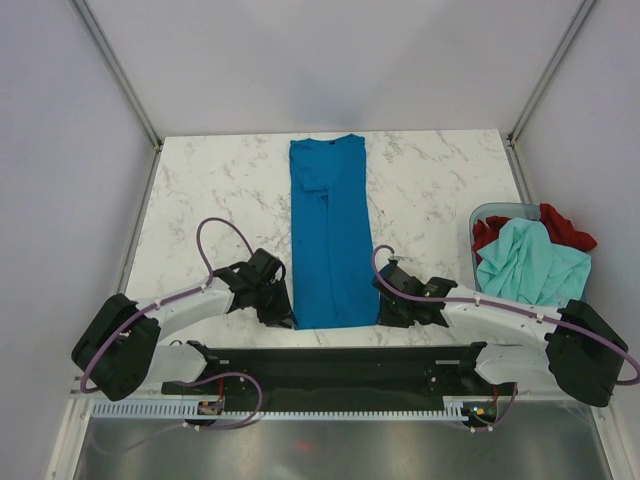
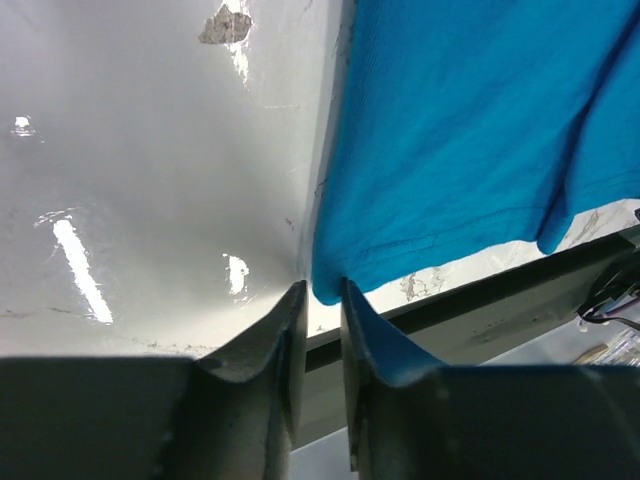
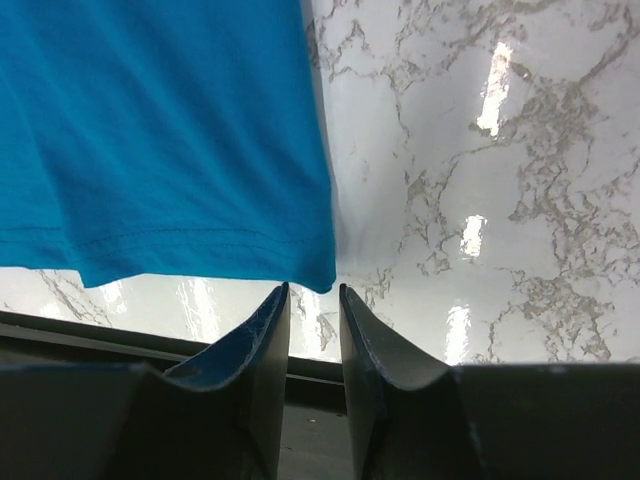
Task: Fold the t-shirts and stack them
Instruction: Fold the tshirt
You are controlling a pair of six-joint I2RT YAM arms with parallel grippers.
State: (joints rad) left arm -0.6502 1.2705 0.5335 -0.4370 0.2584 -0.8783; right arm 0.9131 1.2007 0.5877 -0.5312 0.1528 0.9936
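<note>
A vivid blue t-shirt lies folded into a long narrow strip down the middle of the marble table, collar at the far end. My left gripper sits low at its near left corner. In the left wrist view the blue shirt ends in a corner right at the tips of my left gripper, whose jaws show a narrow gap. My right gripper is at the near right corner. The right wrist view shows the hem of the blue shirt just ahead of my right gripper, jaws slightly apart, nothing between them.
At the right edge a translucent grey-blue basket holds a pale mint-teal t-shirt on top of a red t-shirt. The black mounting rail runs along the table's near edge, close behind both grippers.
</note>
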